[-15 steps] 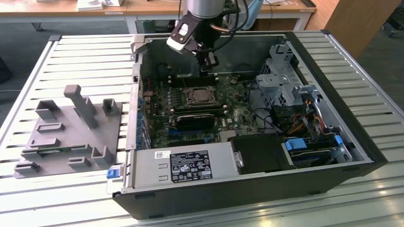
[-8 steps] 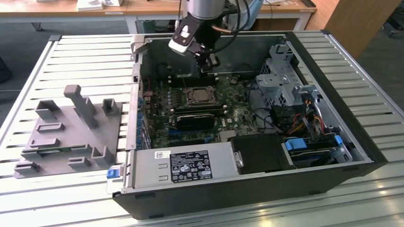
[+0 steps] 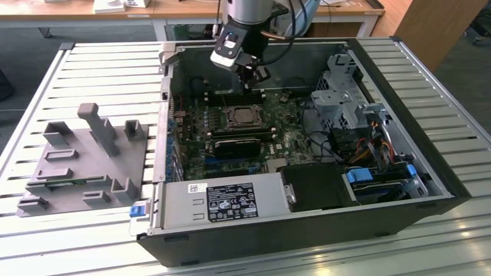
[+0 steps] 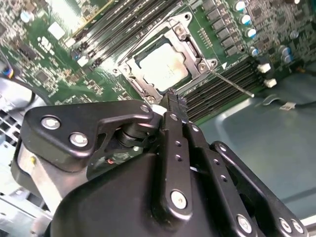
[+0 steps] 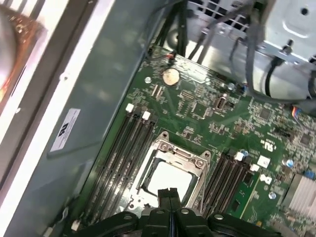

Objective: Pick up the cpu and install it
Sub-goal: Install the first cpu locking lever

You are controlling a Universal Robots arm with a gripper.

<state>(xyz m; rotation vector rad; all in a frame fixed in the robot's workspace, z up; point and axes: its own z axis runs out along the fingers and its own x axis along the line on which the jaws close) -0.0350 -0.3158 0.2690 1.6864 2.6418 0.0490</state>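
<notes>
Motherboard (image 3: 230, 138): cpu (image 5: 168, 181) in socket

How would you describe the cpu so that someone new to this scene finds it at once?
Start at the open computer case on the slatted table, then its green motherboard. Near the board's middle sits a metal socket frame, flanked by rows of dark memory slots. The cpu is the flat silver-grey square inside that frame, just below the shut gripper.
</notes>
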